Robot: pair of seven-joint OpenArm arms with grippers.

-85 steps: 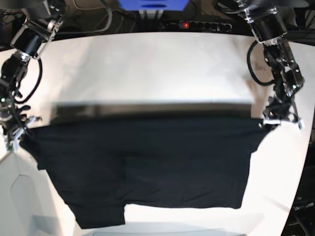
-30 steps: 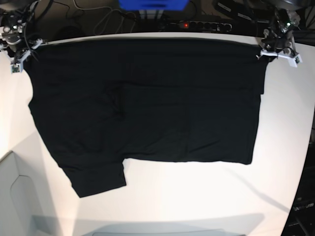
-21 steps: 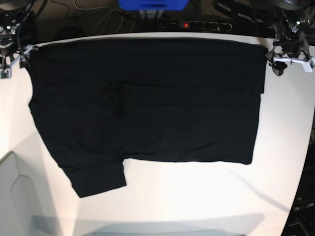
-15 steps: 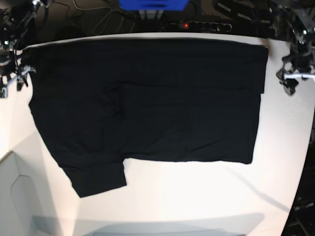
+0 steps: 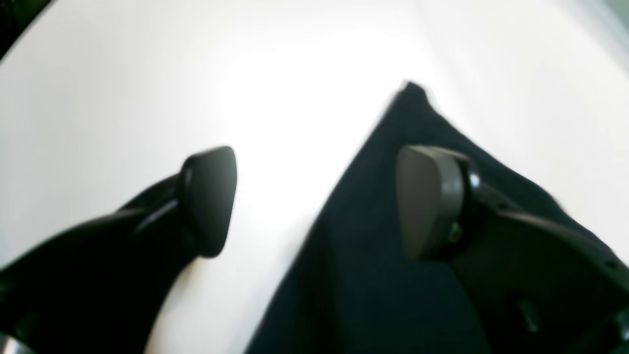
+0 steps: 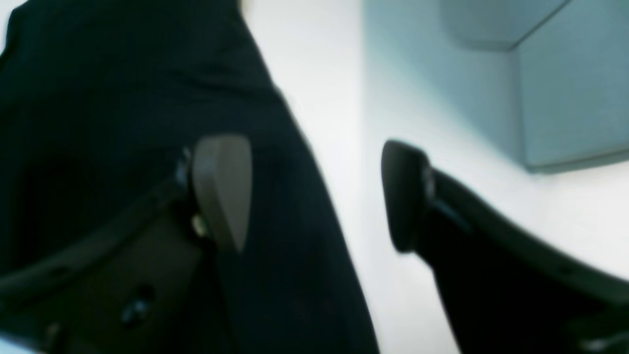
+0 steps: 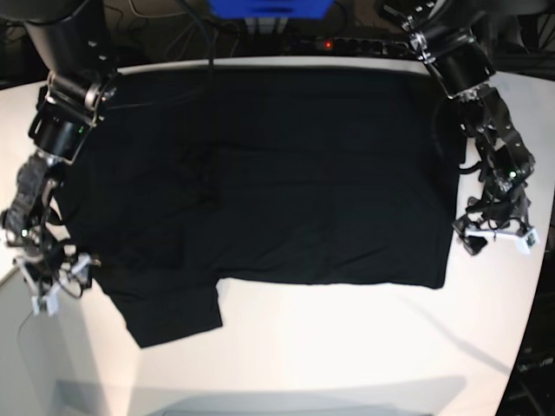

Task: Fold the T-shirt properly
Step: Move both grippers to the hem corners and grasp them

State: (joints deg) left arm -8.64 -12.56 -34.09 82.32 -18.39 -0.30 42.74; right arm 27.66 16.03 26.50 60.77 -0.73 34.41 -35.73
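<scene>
The black T-shirt (image 7: 277, 182) lies spread flat on the white table (image 7: 347, 347), with one sleeve (image 7: 173, 316) sticking out at the near left. My left gripper (image 7: 494, 241) is open and empty just beside the shirt's near right edge. In the left wrist view, my left gripper (image 5: 317, 201) straddles a side edge of the T-shirt (image 5: 373, 236). My right gripper (image 7: 56, 286) is open and empty at the shirt's left edge near the sleeve. In the right wrist view, my right gripper (image 6: 312, 194) stands over the edge of the T-shirt (image 6: 98, 98). The collar labels are hidden.
A power strip (image 7: 347, 43) with a red light and a blue object (image 7: 269, 7) lie behind the table's far edge. A pale grey panel (image 7: 26, 364) sits at the near left and also shows in the right wrist view (image 6: 565, 83).
Both grippers let go of the shirt's far corners and moved down along its side edges toward the near side. The shirt has stayed spread flat.
</scene>
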